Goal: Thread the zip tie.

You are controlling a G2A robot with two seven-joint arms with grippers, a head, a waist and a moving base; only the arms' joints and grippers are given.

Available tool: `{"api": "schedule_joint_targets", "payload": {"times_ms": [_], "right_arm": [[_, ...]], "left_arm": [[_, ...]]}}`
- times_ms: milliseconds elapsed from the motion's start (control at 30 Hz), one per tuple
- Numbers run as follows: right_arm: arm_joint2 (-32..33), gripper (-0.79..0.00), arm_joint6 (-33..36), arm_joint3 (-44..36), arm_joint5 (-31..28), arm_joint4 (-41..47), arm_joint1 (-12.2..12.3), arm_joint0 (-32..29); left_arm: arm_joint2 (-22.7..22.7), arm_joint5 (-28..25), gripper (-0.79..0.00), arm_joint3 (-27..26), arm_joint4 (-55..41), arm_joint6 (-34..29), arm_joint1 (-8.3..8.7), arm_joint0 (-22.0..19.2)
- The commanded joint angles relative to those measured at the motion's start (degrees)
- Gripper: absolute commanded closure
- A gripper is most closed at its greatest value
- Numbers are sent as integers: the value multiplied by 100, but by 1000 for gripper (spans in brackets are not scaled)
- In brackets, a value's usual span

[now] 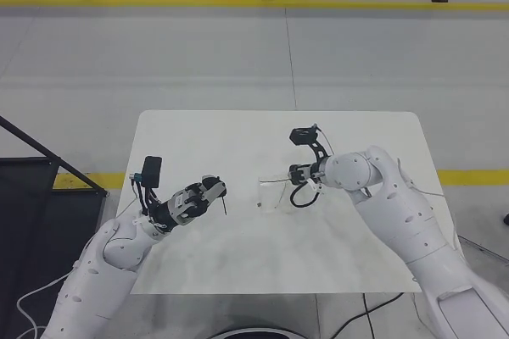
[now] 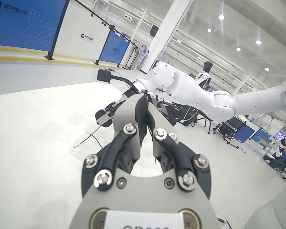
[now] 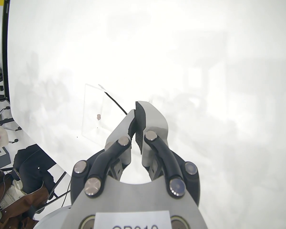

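Black zip tie (image 2: 145, 95), thin and narrow, is pinched between the ribbed pads (image 2: 140, 115) of the left gripper (image 2: 145, 103). The jaws are closed tight on it. In the left wrist view a short length stands out past the fingertips and another hangs behind the pads towards the wrist. From above, the left gripper (image 1: 214, 188) sits over the near-left part of the white table (image 1: 365, 152), and the zip tie (image 1: 225, 202) hangs from it as a short dark strip, lifted off the surface.

The right gripper (image 3: 135, 107) is likewise clamped, pads together, on a second black strand (image 3: 116, 103). This strand runs out from between its fingertips in a straight line to the upper corner of a clear plate (image 3: 91, 120). Whether the strand's end touches that corner cannot be confirmed. The plate carries a small reddish mark and rests on the table. Whether it lies flat or stands on edge cannot be settled.

In the top view the right gripper (image 1: 295, 176) is just beside the clear plate (image 1: 270, 197), on its right edge, with the second black strand (image 1: 277, 180) bridging the two. The plate lies between the two grippers, nearer the right one. The zip tie in the left gripper is well apart from the right gripper and its strand, and near the plate's left edge but not touching it. The left wrist view shows the right gripper (image 2: 104, 117) farther off, with the second black strand (image 2: 91, 134) sloping down to the clear plate (image 2: 85, 148).
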Motion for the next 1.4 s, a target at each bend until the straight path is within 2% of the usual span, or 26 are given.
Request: {"api": "schedule_joint_targets", "payload": {"times_ms": [0, 467, 567, 967, 1367], "right_arm": [[71, 0, -17, -86, -16, -23, 23, -60], [128, 0, 181, -309, -81, -338, 53, -210], [137, -65, 192, -342, -74, -383, 51, -232], [196, -80, 218, -379, -84, -471, 37, -275], [294, -148, 264, -407, -105, -478, 35, -334]], "left_arm": [[0, 0, 0, 0, 0, 0, 0, 0], [0, 0, 0, 0, 0, 0, 0, 0], [0, 0, 0, 0, 0, 0, 0, 0], [0, 0, 0, 0, 0, 0, 0, 0], [0, 0, 0, 0, 0, 0, 0, 0]]}}
